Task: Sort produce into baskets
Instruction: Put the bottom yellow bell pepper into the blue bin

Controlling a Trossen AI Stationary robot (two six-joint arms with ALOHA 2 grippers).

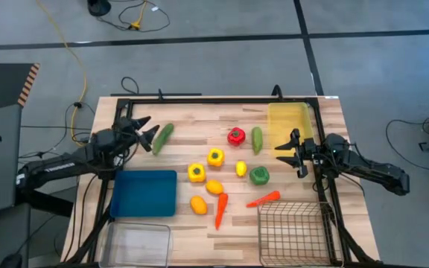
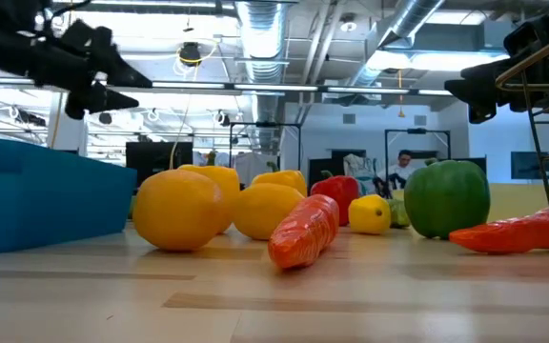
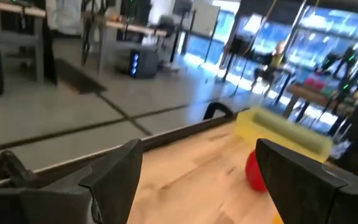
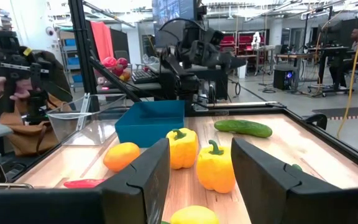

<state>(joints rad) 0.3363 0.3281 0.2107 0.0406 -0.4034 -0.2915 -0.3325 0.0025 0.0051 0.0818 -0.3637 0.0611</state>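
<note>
The produce lies loose on the wooden table's middle: a cucumber [image 1: 162, 138] at the left, a red pepper [image 1: 235, 135], a second cucumber [image 1: 257, 139], two yellow peppers [image 1: 214, 156] [image 1: 196, 173], a green pepper [image 1: 258, 176], lemons [image 1: 198, 205] and two carrots [image 1: 220, 210] [image 1: 263, 199]. My left gripper [image 1: 150, 126] hovers open, just left of the left cucumber and above the table, holding nothing. My right gripper [image 1: 281, 152] waits open at the right, level, facing the peppers [image 4: 215, 165].
The blue tray [image 1: 144, 192] and clear bin [image 1: 136, 244] sit at the near left. The wire basket [image 1: 293, 231] is at the near right and the yellow tray [image 1: 289, 123] at the far right. A black frame [image 1: 199, 100] rims the table.
</note>
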